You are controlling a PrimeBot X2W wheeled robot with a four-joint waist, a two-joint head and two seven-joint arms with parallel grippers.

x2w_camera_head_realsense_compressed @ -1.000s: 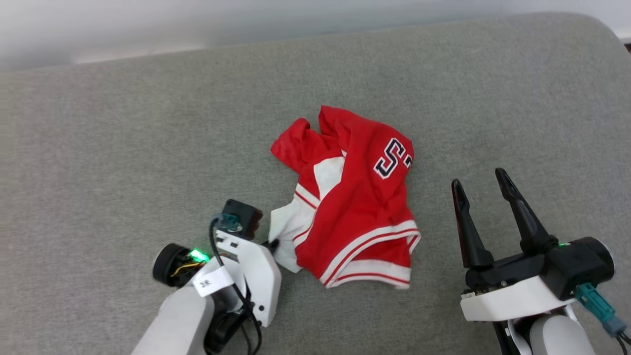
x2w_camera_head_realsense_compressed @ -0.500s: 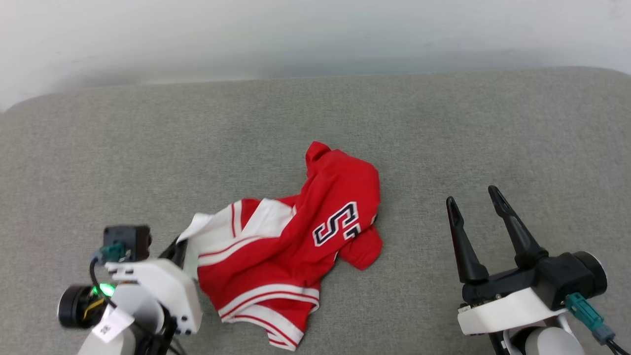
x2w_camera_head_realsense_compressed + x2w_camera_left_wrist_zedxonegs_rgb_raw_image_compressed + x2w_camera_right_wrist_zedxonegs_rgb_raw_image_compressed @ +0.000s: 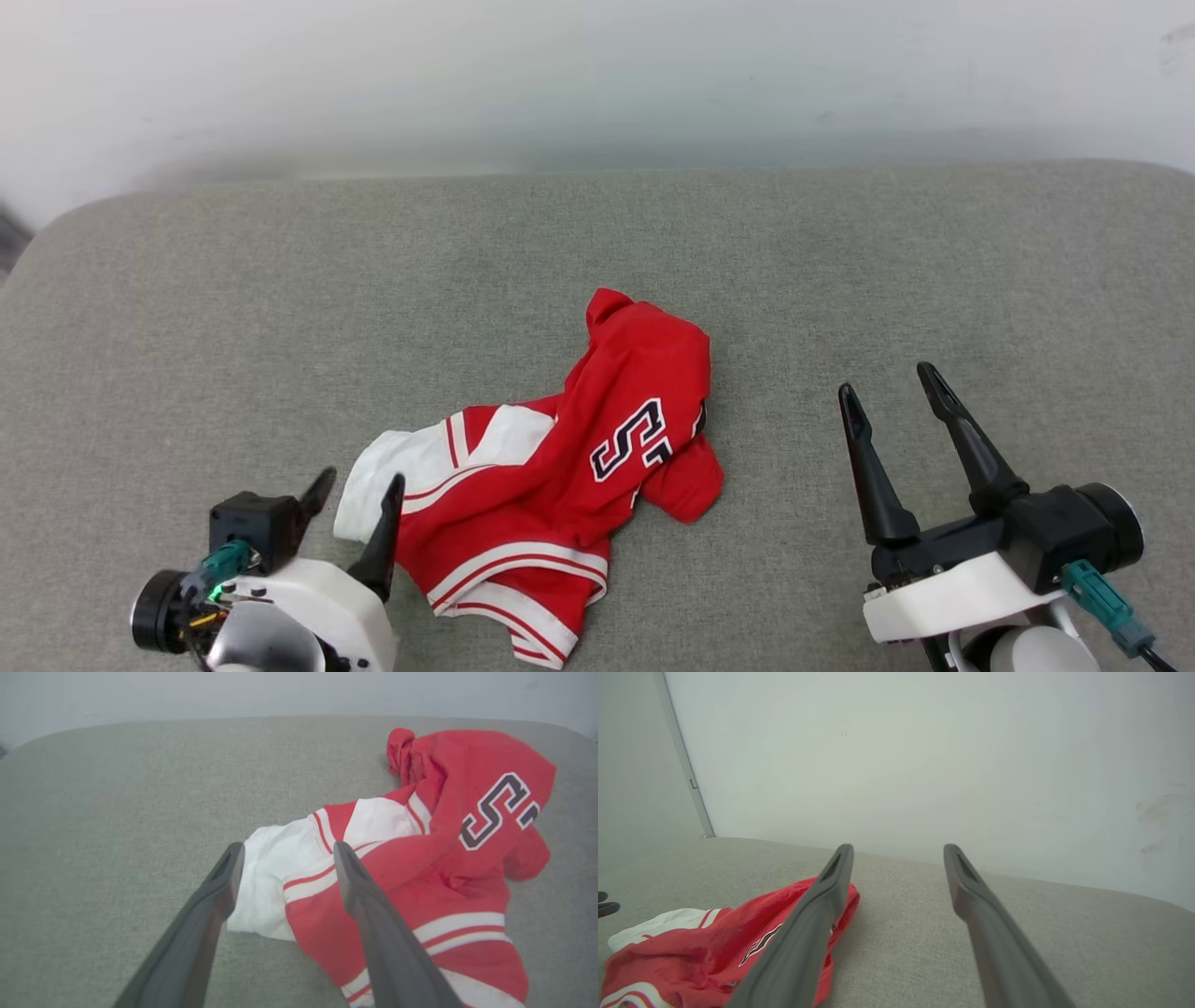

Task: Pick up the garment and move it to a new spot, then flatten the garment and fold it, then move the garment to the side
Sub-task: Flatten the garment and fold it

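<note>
The garment [image 3: 560, 485] lies crumpled in a heap on the grey cushion [image 3: 187, 327], red with a white sleeve at its left end and striped trim along the near edge. Black white-outlined lettering shows on its upper fold. My left gripper [image 3: 359, 485] stands open at the lower left, its fingertips at the white sleeve [image 3: 271, 877], nothing pinched between them. In the left wrist view the left gripper [image 3: 286, 851] frames the sleeve. My right gripper [image 3: 887, 392] is open at the lower right, well apart from the garment [image 3: 714, 947], over bare cushion. The right gripper [image 3: 896, 851] holds nothing.
The grey cushion [image 3: 1017, 933] ends at a pale wall [image 3: 597, 84] behind. Its rounded corner [image 3: 56, 243] shows at the far left. Bare fabric surrounds the garment on all sides.
The left gripper dragged the garment leftwards by its white sleeve, then opened and let the sleeve go. The head view shifted as well. The right gripper stayed open.
</note>
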